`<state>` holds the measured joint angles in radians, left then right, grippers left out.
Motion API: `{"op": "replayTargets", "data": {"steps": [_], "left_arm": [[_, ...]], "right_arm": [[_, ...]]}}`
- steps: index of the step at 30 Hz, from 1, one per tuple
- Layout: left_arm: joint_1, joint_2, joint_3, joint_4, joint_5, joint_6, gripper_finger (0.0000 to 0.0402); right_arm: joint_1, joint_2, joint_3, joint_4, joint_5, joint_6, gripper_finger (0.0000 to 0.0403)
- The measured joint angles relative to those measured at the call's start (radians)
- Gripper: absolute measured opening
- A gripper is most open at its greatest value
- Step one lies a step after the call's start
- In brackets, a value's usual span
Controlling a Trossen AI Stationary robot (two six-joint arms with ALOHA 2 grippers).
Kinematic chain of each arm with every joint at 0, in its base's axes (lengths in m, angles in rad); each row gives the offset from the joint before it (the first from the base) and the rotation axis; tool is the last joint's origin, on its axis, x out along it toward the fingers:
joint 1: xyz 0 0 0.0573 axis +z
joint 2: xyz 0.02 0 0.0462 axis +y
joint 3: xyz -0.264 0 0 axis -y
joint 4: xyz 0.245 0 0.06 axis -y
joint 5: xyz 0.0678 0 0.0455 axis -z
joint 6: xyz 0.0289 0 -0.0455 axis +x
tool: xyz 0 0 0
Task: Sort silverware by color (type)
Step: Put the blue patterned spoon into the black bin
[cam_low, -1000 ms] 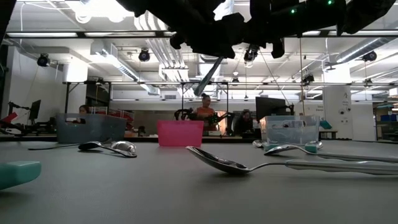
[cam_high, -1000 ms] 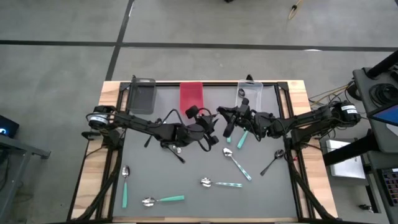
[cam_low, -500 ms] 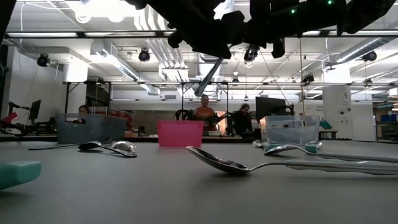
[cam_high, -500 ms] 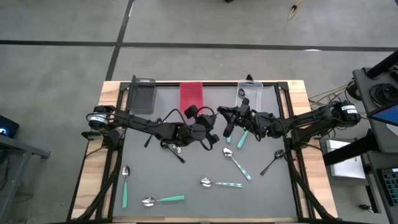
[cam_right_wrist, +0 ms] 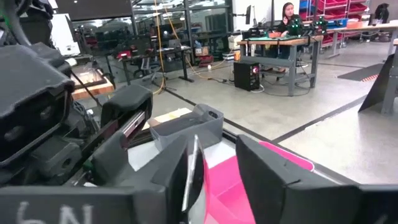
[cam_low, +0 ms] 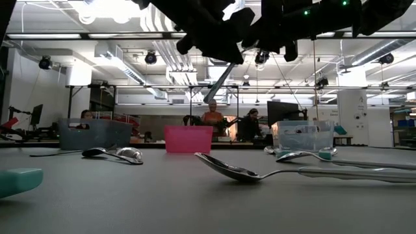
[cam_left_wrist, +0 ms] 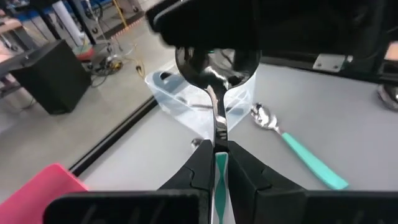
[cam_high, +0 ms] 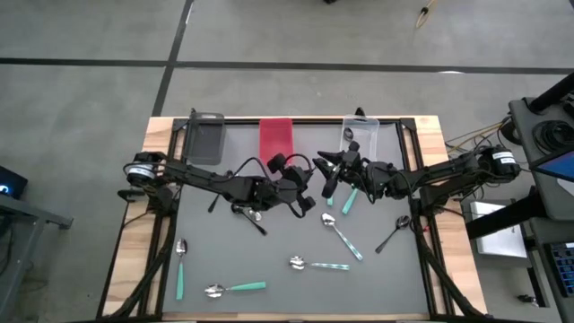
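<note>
Arms (cam_high: pixel 296 184) meet mid-table; near half open, scattered spoons (cam_high: pixel 339 236) obstruct.

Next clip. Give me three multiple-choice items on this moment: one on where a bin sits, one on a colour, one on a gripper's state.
1. Where is the pink bin?
A. Between the grey bin and the clear bin
B. At the table's near edge
C. Left of the grey bin

2. What colour is the handle of the spoon in the left gripper?
A. Black
B. Teal
C. Red

3. The left gripper is:
A. Wide open with nothing in it
B. Resting inside a bin
C. Shut on the spoon

Answers:
1. A: the high view shows the three bins in a row at the far edge, with the pink one in the middle.
2. B: the left wrist view shows teal between the fingers.
3. C: the fingers clamp the handle and the bowl sticks out ahead.
</note>
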<state>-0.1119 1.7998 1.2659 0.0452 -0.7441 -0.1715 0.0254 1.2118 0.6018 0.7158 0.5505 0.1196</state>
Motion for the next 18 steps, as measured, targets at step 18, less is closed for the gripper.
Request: {"op": "replayTargets", "data": {"steps": [18], "left_arm": [[0.126,-0.210,-0.003,-0.552,0.030,-0.198,0.0008]], "right_arm": [[0.000,-0.064,0.001,-0.111,0.079,-0.017,0.0185]]}}
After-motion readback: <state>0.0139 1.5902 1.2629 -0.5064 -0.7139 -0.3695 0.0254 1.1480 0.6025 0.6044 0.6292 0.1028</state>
